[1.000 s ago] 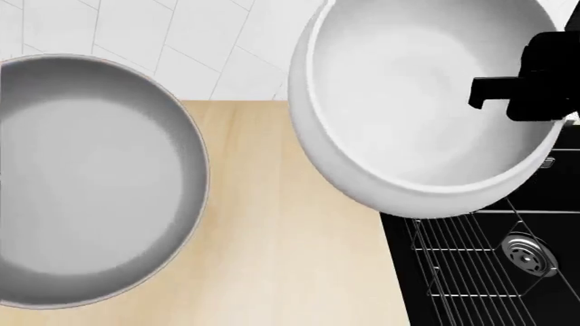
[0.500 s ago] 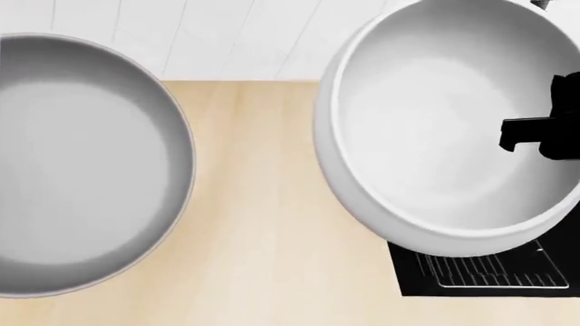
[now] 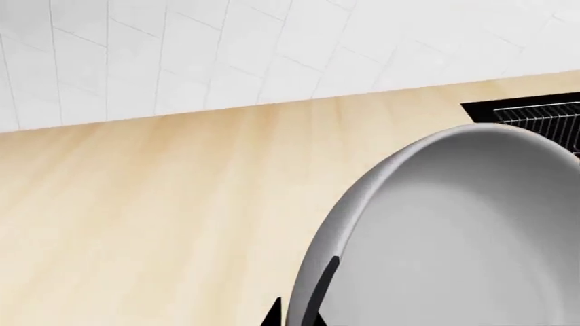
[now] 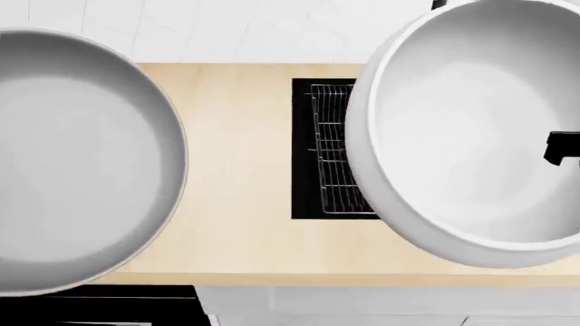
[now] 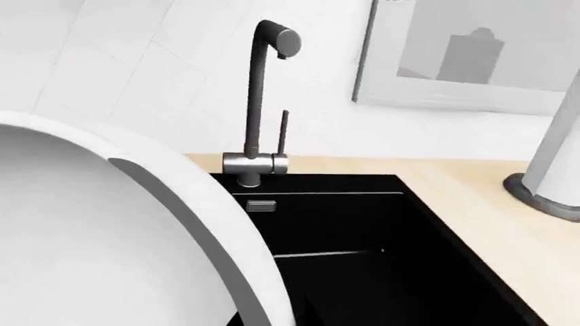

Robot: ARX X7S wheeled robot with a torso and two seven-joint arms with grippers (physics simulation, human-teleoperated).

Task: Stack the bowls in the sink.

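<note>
Your left gripper (image 3: 303, 299): pinches grey bowl (image 4: 81, 163) rim, above counter (image 4: 240, 156) | your right gripper (image 4: 564, 147): clamps white bowl (image 4: 462, 129) rim, above sink (image 4: 303, 149) and rack (image 4: 333, 149) | faucet (image 5: 258, 102) behind sink

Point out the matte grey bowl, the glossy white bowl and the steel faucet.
Wide matte grey bowl (image 4: 73, 163): head view, on its inner floor.
Deep glossy white bowl (image 4: 462, 136): head view, on its inner wall.
Steel faucet (image 5: 257, 95): right wrist view, on its upright neck.
</note>
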